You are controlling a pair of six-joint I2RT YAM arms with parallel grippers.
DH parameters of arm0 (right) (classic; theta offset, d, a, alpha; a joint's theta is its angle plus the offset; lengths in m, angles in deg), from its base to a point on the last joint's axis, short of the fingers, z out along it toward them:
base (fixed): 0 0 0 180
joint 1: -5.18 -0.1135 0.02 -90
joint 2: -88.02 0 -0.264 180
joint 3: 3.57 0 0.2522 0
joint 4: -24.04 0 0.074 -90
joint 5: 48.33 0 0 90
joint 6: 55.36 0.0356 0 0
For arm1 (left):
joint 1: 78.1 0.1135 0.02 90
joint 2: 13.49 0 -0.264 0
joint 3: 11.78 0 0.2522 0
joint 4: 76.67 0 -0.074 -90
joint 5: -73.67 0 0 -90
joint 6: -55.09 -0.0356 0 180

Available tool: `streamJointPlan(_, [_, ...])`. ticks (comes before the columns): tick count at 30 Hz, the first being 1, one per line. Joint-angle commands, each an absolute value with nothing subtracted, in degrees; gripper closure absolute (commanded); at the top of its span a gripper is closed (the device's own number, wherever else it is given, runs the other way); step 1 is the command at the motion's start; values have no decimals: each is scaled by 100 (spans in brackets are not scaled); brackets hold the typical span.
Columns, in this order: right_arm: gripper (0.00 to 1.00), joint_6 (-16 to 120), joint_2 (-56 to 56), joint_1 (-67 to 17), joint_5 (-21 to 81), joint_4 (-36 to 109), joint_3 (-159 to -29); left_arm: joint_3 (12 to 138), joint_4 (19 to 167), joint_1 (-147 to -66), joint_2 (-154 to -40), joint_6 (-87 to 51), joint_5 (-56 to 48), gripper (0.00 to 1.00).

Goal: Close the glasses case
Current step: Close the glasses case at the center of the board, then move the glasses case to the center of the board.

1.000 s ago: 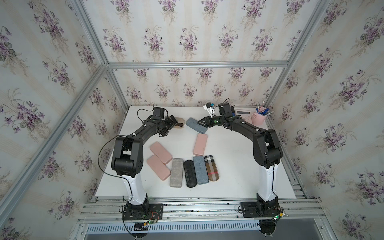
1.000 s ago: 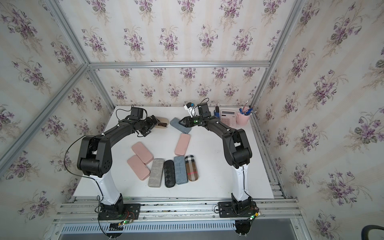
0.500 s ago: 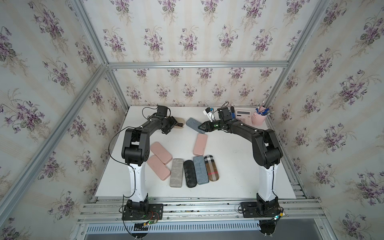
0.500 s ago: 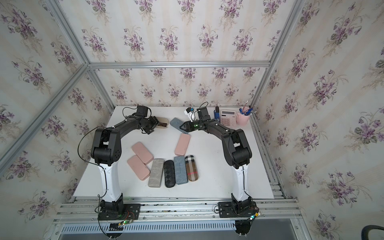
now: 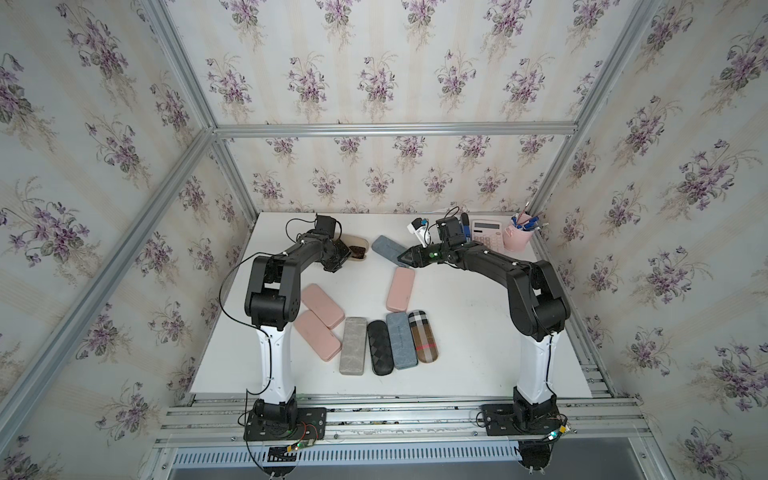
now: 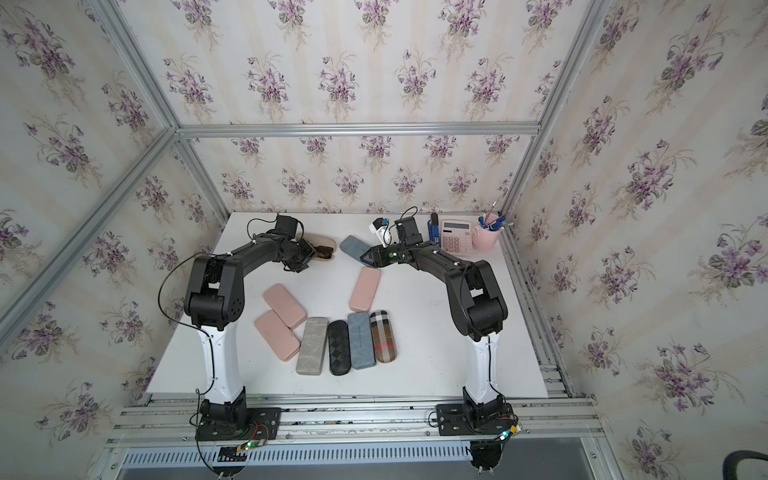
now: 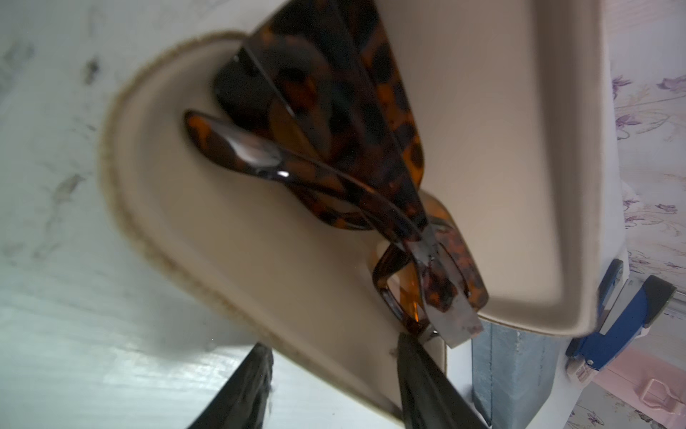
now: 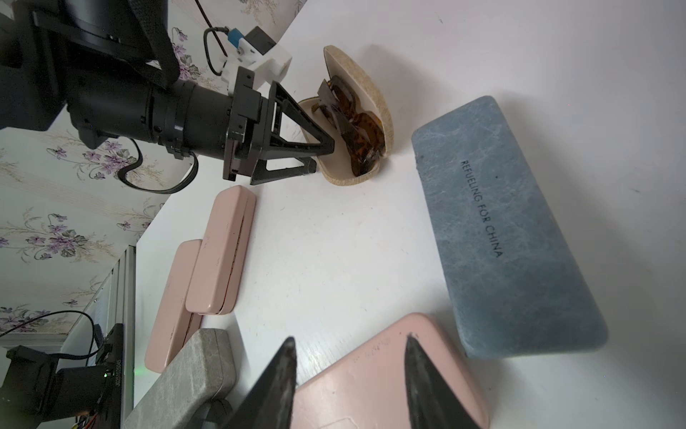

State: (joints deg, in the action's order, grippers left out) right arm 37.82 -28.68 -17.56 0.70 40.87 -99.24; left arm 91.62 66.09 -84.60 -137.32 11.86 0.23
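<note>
The beige glasses case (image 5: 356, 242) (image 6: 323, 240) lies open at the back of the table, its lid (image 7: 501, 148) raised. Tortoiseshell glasses (image 7: 334, 130) (image 8: 349, 122) rest in its lower shell (image 7: 193, 230). My left gripper (image 5: 344, 257) (image 6: 309, 258) (image 7: 332, 345) (image 8: 323, 158) is at the case's near end, jaws half narrowed and straddling the lower shell's rim: one finger inside by the glasses, one outside. No firm pinch shows. My right gripper (image 5: 402, 262) (image 6: 366, 259) (image 8: 349, 345) is open and empty, above the end of a pink case (image 8: 389, 375).
A closed blue-grey case (image 5: 388, 248) (image 8: 508, 230) lies beside the right gripper. Several closed cases lie nearer the front: pink (image 5: 322, 305), grey (image 5: 352, 345), black (image 5: 380, 347), plaid (image 5: 423, 336). A calculator (image 5: 486, 232) and pink pen cup (image 5: 517, 239) stand back right.
The left arm has swung its elbow inward and brought its gripper up to the open case, jaws narrowing from wide open. The right gripper drifted slightly toward the table's front.
</note>
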Motion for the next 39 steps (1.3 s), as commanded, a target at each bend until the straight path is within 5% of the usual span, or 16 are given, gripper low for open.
streamJointPlan(1, [53, 3736, -2766, -1765, 124, 3958, -9868, 9081, 6650, -8475, -13654, 1080, 24, 49])
streamJointPlan(26, [55, 3571, -2501, -1897, 256, 4105, -9608, 8603, 6997, -8644, -13554, 962, 316, 83])
streamJointPlan(39, [56, 3620, -2361, -1943, 366, 4058, -9388, 8259, 7196, -8897, -13430, 957, 636, 92])
